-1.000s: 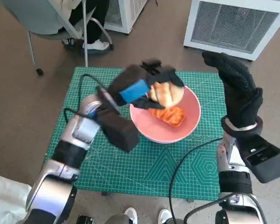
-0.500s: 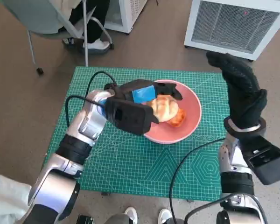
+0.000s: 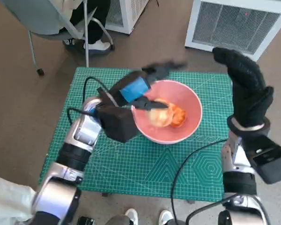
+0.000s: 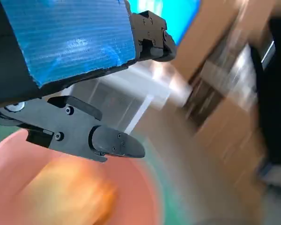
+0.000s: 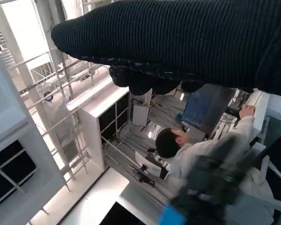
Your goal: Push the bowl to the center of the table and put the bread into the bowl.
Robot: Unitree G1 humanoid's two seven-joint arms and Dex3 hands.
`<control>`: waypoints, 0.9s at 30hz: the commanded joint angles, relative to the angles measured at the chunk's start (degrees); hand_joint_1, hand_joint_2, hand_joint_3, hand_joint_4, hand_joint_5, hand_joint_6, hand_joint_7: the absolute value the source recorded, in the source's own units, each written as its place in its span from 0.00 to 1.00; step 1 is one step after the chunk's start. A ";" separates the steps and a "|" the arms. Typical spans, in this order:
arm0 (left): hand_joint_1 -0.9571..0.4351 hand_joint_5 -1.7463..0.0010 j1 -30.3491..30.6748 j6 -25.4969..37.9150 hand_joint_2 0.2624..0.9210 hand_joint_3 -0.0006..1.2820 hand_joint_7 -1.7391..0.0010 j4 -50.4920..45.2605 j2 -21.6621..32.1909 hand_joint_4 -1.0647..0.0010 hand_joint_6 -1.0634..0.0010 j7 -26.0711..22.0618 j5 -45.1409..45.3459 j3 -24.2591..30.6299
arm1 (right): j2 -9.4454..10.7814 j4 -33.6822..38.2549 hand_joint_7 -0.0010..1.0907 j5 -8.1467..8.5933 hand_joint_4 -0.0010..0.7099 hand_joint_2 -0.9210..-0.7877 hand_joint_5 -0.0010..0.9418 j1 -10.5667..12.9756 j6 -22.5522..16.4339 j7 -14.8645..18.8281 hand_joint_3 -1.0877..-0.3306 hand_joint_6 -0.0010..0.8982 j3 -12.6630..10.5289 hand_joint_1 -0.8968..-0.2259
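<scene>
The pink bowl [image 3: 194, 101] sits on the green cutting mat [image 3: 145, 164], toward the table's far middle. A pale bread roll [image 3: 158, 116] lies inside it beside an orange piece of food [image 3: 179, 115]. My left hand [image 3: 140, 86] hovers over the bowl's left rim, fingers spread and blurred, holding nothing. The left wrist view shows its black fingers [image 4: 112, 143] apart above the bowl [image 4: 145, 187] and the blurred bread [image 4: 61, 192]. My gloved right hand [image 3: 246, 91] is raised off the table's right edge, fingers stretched out and empty; in the right wrist view it is the dark band [image 5: 178, 42].
A grey chair [image 3: 47, 23] with a person's feet [image 3: 96, 44] stands beyond the table's far left. White slatted units [image 3: 234, 23] stand at the far right. A black cable [image 3: 187, 159] crosses the mat's near right. A person [image 5: 201, 154] shows in the right wrist view.
The left hand carried the bread down into the bowl, let go of it and lifted with its fingers spread. The bread now lies in the bowl. The right hand barely moved.
</scene>
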 commanded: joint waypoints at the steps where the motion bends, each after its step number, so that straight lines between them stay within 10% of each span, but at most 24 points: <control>1: 0.39 0.98 1.21 -5.08 1.00 0.17 0.83 0.55 -2.51 0.81 0.86 4.46 -4.07 3.52 | -0.18 0.20 0.17 0.19 0.55 0.00 0.00 -0.75 1.74 -0.35 0.39 0.35 -0.18 0.39; 27: 0.36 1.00 6.23 -7.20 1.00 0.34 0.67 -9.82 -8.11 0.74 0.96 3.65 -17.46 8.80 | 0.20 -6.46 0.18 -4.39 0.55 0.00 0.00 -2.21 6.92 -7.83 0.31 0.35 0.05 0.48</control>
